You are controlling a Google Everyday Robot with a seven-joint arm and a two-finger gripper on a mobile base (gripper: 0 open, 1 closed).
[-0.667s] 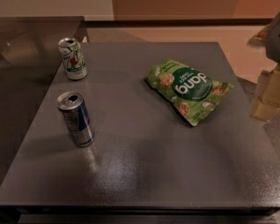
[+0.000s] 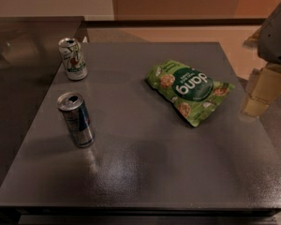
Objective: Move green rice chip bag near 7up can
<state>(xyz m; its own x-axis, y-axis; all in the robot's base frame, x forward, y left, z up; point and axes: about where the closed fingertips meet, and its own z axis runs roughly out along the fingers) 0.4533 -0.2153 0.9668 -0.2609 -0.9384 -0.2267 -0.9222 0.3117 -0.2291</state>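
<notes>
The green rice chip bag (image 2: 189, 91) lies flat on the dark grey table (image 2: 140, 172), right of the middle, its dark green round logo facing up. The 7up can (image 2: 73, 58) stands upright near the table's far left corner, white and silver with green markings. My gripper (image 2: 261, 95) hangs at the right edge of the view, just right of the bag and apart from it, well above the table's right edge. It holds nothing that I can see.
A taller, slimmer blue and silver can (image 2: 76, 119) stands upright at the left, in front of the 7up can. Another dark counter (image 2: 18, 55) adjoins the table on the left. Tan floor lies beyond the far edge.
</notes>
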